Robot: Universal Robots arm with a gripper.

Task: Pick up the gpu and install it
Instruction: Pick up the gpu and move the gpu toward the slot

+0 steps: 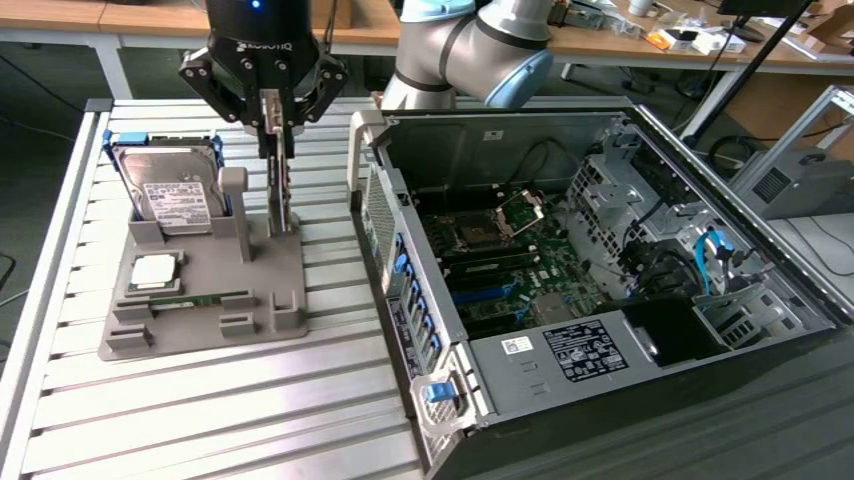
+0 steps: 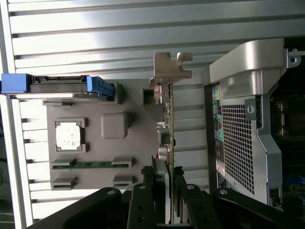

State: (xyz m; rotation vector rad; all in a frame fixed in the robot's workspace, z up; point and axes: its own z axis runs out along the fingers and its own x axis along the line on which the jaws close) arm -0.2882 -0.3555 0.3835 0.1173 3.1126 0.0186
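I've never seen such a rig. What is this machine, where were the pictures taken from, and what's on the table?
It is a robot arm ending in a gripper, its hand. One camera stands off to the side; the other sits on the wrist, looking down past the gripper. On the table a grey holder carries computer parts: hard drive, processor, memory stick and the gpu, standing upright. Beside it lies an open computer case. The gripper is down over the gpu; it already grips it.

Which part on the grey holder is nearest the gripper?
The gpu, the dark card standing on edge: the gripper clamps it. The hard drive, processor and memory stick sit apart.
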